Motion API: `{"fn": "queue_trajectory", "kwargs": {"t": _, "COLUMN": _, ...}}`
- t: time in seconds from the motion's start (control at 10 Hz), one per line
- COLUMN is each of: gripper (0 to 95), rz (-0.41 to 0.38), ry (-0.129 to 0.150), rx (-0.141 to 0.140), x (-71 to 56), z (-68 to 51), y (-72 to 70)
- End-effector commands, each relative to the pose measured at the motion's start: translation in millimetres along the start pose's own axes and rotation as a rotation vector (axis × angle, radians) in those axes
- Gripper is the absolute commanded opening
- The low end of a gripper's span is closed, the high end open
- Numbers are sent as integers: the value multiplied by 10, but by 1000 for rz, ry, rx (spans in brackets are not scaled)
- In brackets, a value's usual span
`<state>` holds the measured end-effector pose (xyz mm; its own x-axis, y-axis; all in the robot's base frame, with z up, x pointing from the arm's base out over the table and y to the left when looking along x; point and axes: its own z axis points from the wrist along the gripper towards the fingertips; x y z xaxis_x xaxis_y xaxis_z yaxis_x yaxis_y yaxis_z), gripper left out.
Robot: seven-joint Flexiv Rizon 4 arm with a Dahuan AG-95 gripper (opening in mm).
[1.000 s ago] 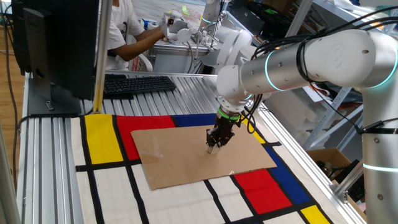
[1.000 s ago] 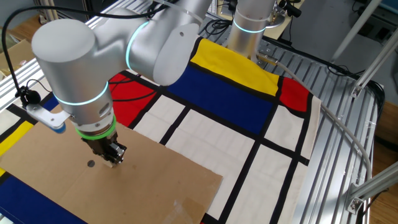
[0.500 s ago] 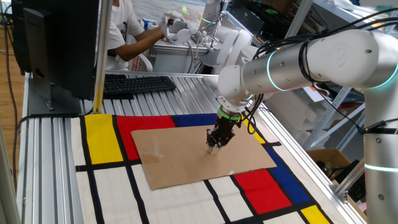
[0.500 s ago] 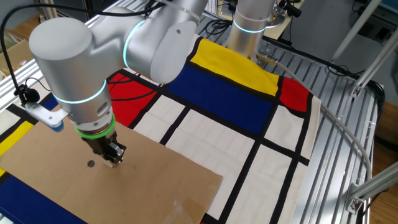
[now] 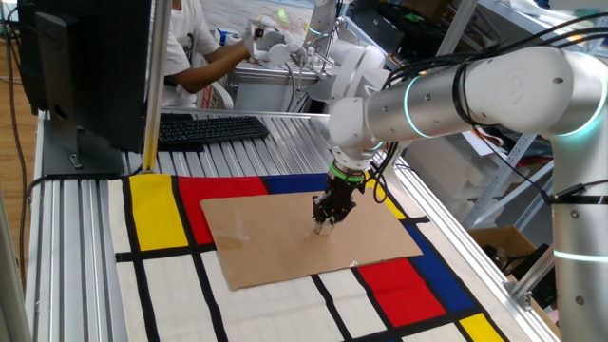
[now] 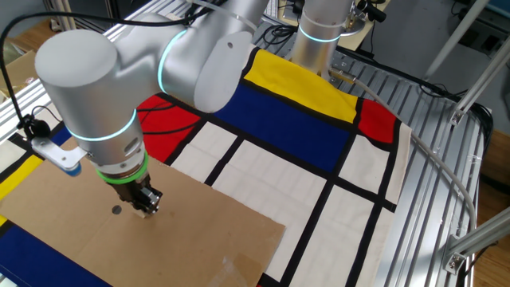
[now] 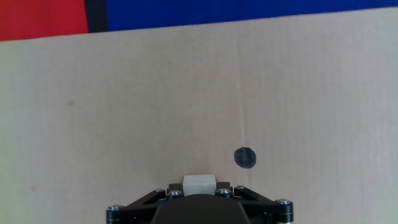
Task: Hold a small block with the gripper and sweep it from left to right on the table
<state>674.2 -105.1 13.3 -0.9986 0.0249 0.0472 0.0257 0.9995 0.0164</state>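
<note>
My gripper points down onto a brown cardboard sheet that lies on the table with its red, yellow, blue and white rectangles. The jaws are shut on the small block, a pale beige cube that pokes out between the black fingers in the hand view. In the other fixed view the gripper stands just right of a dark dot mark on the cardboard. The hand view shows that same dark dot a little ahead and to the right of the block.
A black keyboard and a dark monitor stand at the far left end of the bench, with a person behind them. A second robot base rises beyond the yellow rectangle. The grooved aluminium edges flank the mat.
The arm and gripper have shifted very slightly sideways over the cardboard, with the block still held. The jaws' width looks the same.
</note>
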Motion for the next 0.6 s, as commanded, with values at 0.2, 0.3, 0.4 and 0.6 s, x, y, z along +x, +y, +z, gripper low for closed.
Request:
{"fn": "queue_trajectory", "kwargs": {"t": 0.2, "gripper": 0, "rz": 3, "ry": -6, "rx": -12, "x": 8, "z": 15, "y": 53}}
{"fn": "queue_trajectory", "kwargs": {"t": 0.3, "gripper": 0, "rz": 4, "ry": -10, "rx": -11, "x": 13, "z": 18, "y": 76}}
{"fn": "queue_trajectory", "kwargs": {"t": 0.4, "gripper": 0, "rz": 7, "ry": -8, "rx": -7, "x": 16, "z": 11, "y": 104}}
{"fn": "queue_trajectory", "kwargs": {"t": 0.6, "gripper": 0, "rz": 18, "ry": -5, "rx": -3, "x": 41, "z": 6, "y": 184}}
